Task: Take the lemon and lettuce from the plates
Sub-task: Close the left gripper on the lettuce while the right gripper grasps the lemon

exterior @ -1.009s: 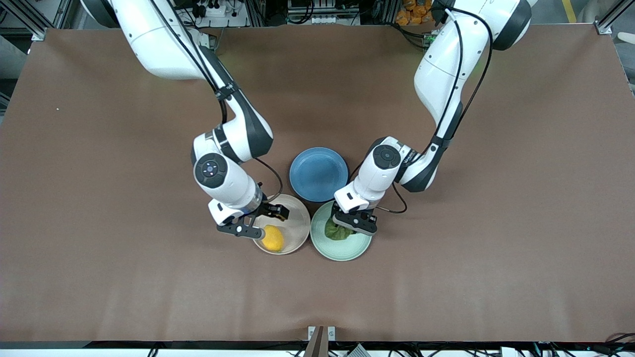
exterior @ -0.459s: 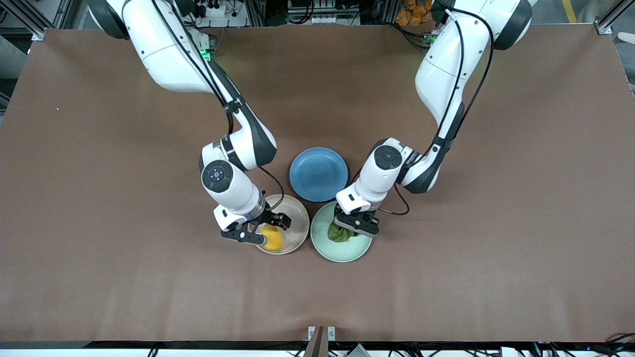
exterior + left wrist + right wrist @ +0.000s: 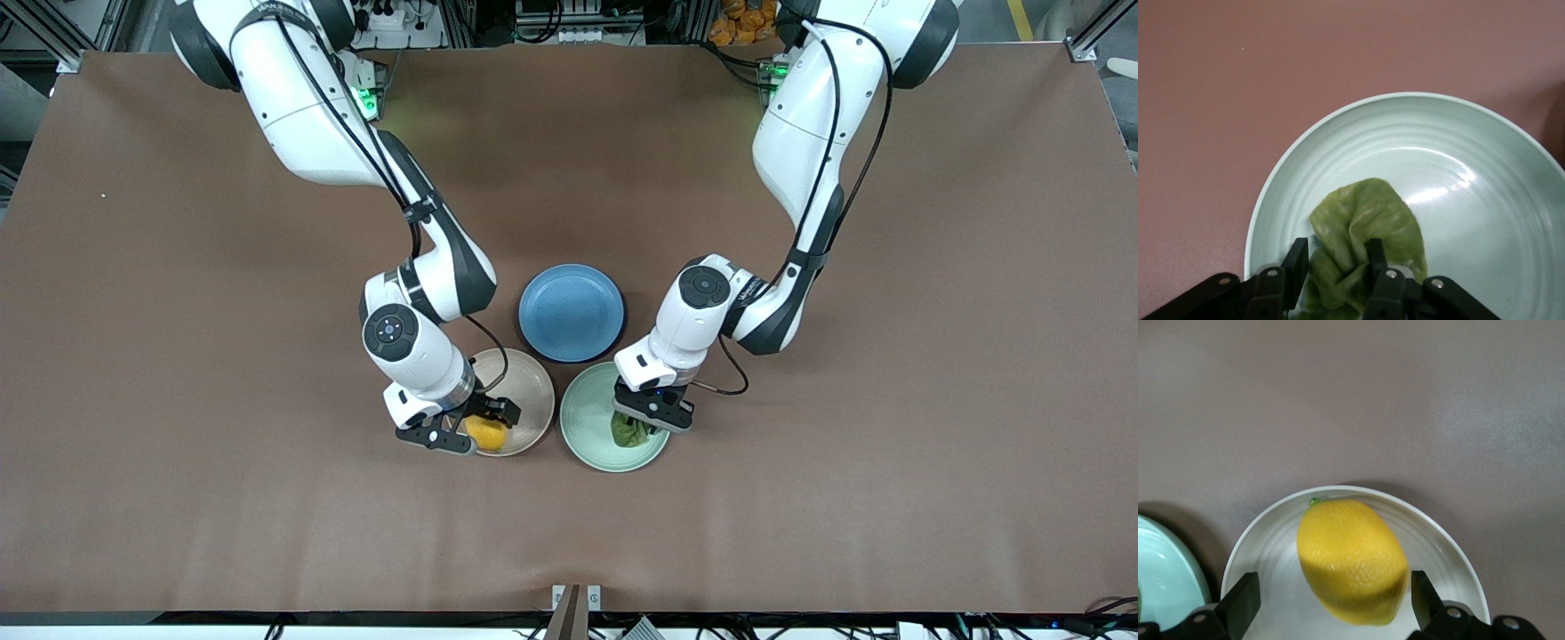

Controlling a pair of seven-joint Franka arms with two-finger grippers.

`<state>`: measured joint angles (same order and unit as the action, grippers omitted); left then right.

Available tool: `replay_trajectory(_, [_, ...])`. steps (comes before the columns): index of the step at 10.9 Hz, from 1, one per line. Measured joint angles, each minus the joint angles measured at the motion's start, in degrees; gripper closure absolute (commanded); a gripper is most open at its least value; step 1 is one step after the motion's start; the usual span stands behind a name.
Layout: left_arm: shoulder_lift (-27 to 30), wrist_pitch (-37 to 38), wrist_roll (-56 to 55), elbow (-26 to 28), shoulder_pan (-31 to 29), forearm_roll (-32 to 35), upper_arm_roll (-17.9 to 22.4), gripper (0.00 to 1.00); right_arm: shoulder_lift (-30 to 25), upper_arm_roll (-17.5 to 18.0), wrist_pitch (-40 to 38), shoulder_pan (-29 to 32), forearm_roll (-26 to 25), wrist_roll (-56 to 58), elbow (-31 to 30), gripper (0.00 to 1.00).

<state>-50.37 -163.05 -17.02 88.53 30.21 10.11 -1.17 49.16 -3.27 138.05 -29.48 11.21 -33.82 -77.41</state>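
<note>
Lighting is bright and even from overhead, so the brown table [image 3: 178, 400] shows only soft, short shadows under the arms. A green glow shows on the arm at upper left of the front view. The mint plate [image 3: 1511, 200] has small white glare streaks near its center. The lemon [image 3: 1351, 560] is a bit soft-focus, shaded underneath, and casts a faint shadow.

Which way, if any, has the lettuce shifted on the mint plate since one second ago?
Yes: the lettuce, pinched by the left gripper, shifted toward the mint plate's left-arm-side rim.
</note>
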Motion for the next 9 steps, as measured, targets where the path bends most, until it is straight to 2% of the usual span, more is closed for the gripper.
replay_trajectory(2, [0.02,-0.02,0.00,-0.06,0.35,0.00,-0.01,1.00,1.22,-0.06,1.51,0.03,0.00,0.00,0.42,0.00])
replay_trajectory(9, [1.34,-0.07,0.00,-0.64,0.02,0.00,0.01,1.00,3.78,-0.07,3.13,-0.01,0.00,0.07,1.26,0.00])
